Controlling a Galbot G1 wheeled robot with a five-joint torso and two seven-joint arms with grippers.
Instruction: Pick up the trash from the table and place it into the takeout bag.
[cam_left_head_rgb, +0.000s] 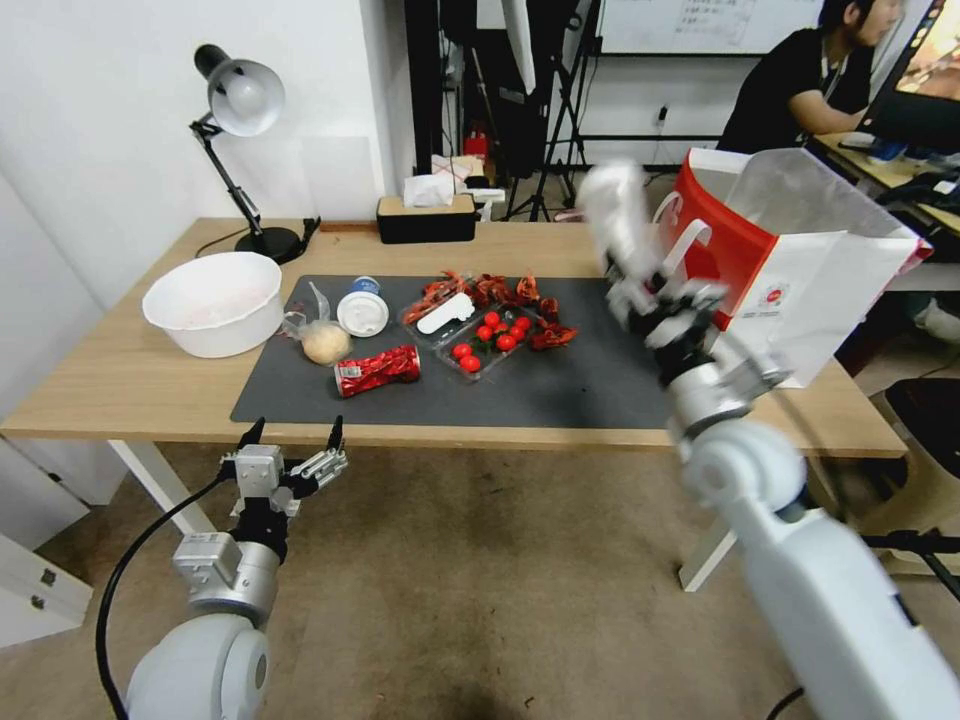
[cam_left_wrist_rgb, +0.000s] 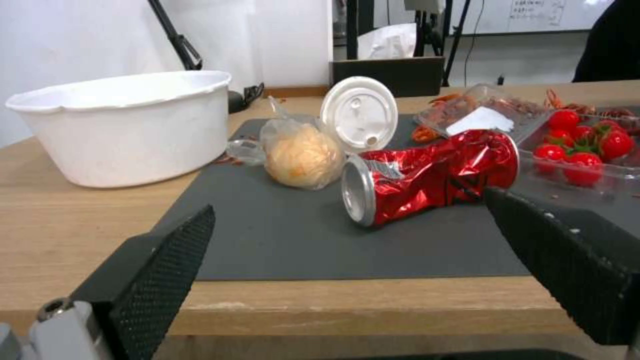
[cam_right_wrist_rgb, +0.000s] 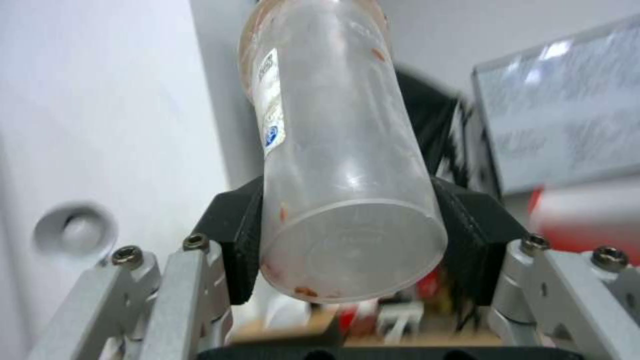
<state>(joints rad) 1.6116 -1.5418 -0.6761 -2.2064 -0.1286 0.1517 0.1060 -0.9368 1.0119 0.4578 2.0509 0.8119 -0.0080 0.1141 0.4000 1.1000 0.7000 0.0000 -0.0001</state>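
We see the right claw (cam_right_wrist_rgb: 347, 235) clamped on a clear plastic cup (cam_right_wrist_rgb: 333, 150), raised beside the takeout bag (cam_left_head_rgb: 800, 270); the left claw (cam_left_head_rgb: 292, 435) hangs apart before the counter (cam_left_head_rgb: 120, 380); the crushed red can (cam_left_wrist_rgb: 433, 175) lies on the mat (cam_left_head_rgb: 580, 380).

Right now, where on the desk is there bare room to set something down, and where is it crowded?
Free: the dark mat between the tomato tray and the takeout bag, and its front strip before the crushed red can. Bare wood lies in front of the white bowl. Crowded: mat's rear left, where bagged bun, lidded cup, can and trays cluster.
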